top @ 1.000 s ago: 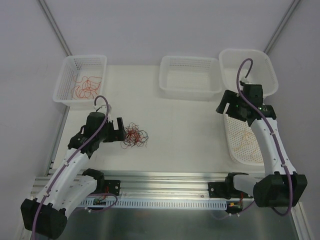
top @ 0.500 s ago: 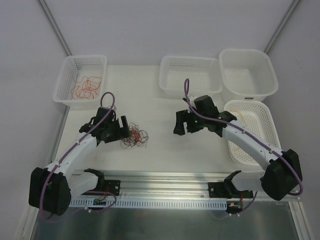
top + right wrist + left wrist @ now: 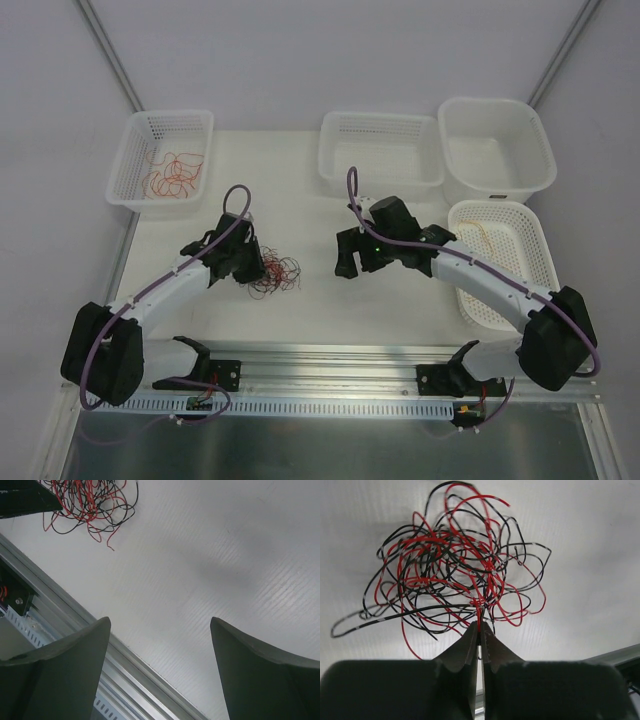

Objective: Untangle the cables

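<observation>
Left wrist view: shows left gripper (image 3: 479,627) pinched shut on one red strand at the lower edge of the cables (image 3: 460,565), a red-and-black tangle spreading just above the fingertips. Right wrist view: shows right gripper (image 3: 160,625) wide open, empty, with the tangle at upper left, well apart.
</observation>
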